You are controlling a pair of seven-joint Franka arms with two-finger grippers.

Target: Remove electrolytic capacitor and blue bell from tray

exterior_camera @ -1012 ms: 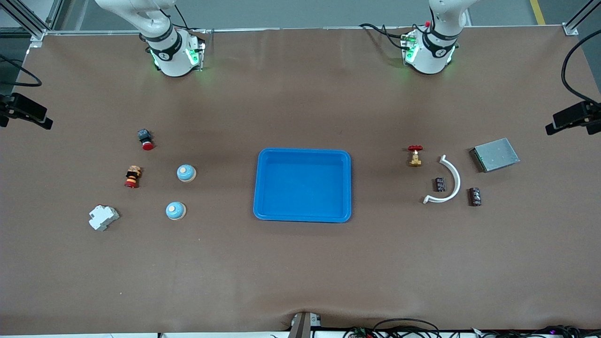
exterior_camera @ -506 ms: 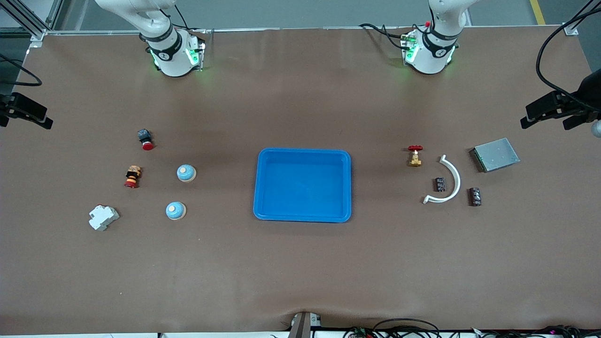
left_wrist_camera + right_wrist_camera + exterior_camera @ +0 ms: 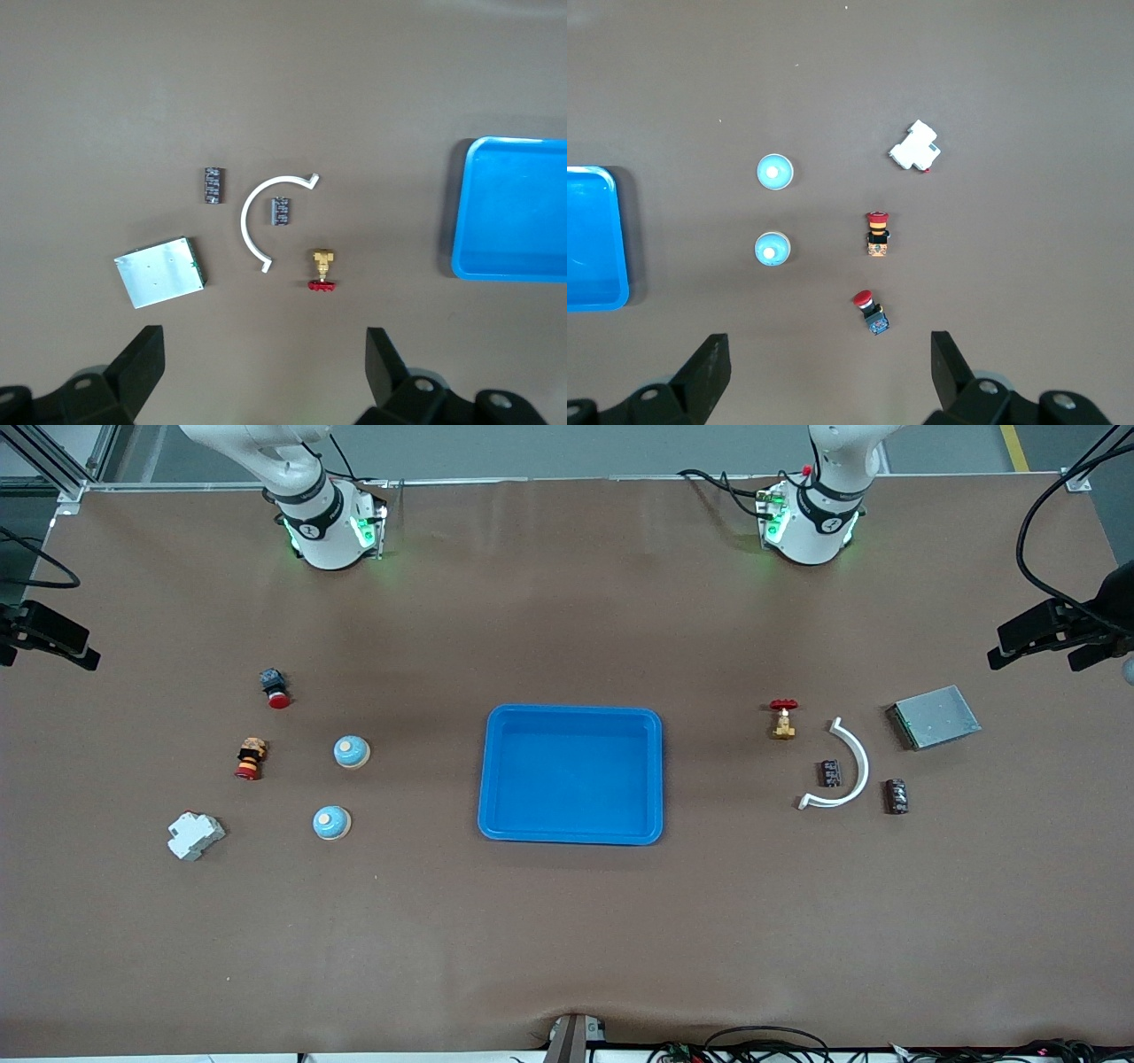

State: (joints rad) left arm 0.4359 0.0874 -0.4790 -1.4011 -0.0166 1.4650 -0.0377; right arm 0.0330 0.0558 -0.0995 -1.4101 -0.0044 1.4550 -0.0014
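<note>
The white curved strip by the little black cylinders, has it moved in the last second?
No. The white curved strip sits where it was, same gap to the blue tray.

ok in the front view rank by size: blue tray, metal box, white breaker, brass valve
1. blue tray
2. metal box
3. white breaker
4. brass valve

capacitors (image 3: 830, 772) (image 3: 897, 795): dark, lying flat, left arm's end | bells (image 3: 352, 751) (image 3: 331, 823): blue, upright, right arm's end
</note>
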